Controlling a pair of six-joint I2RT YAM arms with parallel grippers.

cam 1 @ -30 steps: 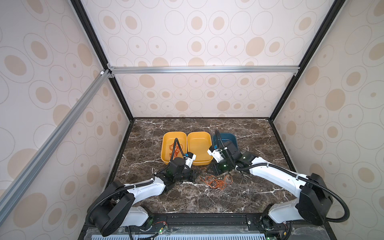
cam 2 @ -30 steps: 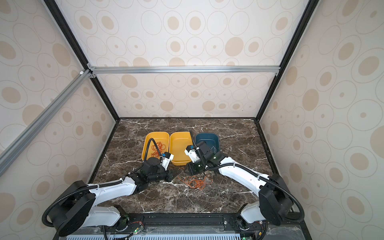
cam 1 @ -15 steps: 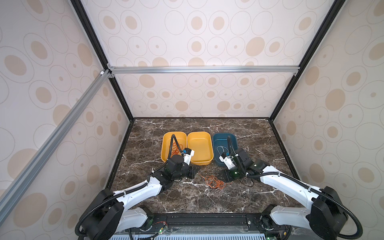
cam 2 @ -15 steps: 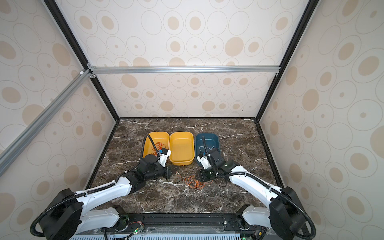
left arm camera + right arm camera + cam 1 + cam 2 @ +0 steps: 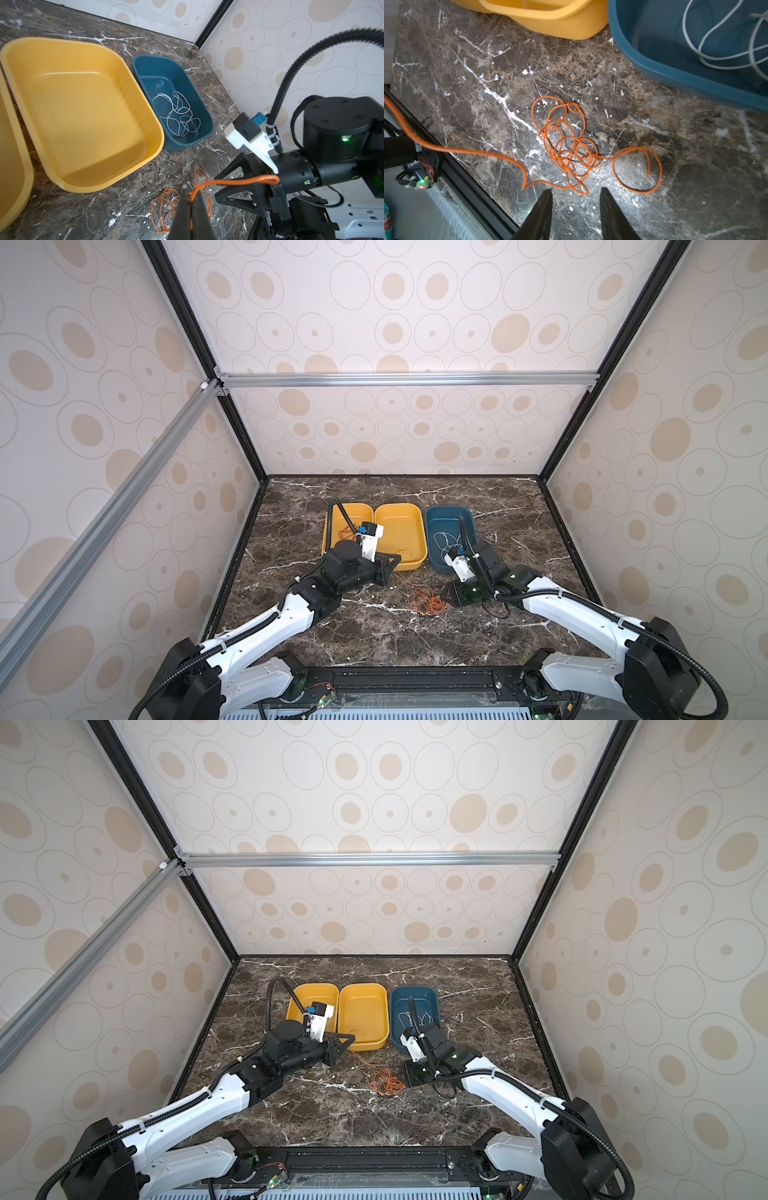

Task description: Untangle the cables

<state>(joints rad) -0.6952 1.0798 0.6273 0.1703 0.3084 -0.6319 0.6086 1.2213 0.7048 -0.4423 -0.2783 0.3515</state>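
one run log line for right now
left gripper shut on orange cable | right gripper open near its tangle | white cable in blue bin

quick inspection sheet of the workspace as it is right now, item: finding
surface: dark marble table, holds three tubs and one loose cable
job's things: orange cable tangled on the table, one end raised; white cable coiled in blue tub; orange strands in left yellow tub; middle yellow tub looks empty
clutter: nothing seen
hands: left hand shut on orange cable; right hand open, empty, at the tangle's edge
cables: black hoses arc over both wrists, apart from the tangle
surroundings: patterned walls, aluminium bar
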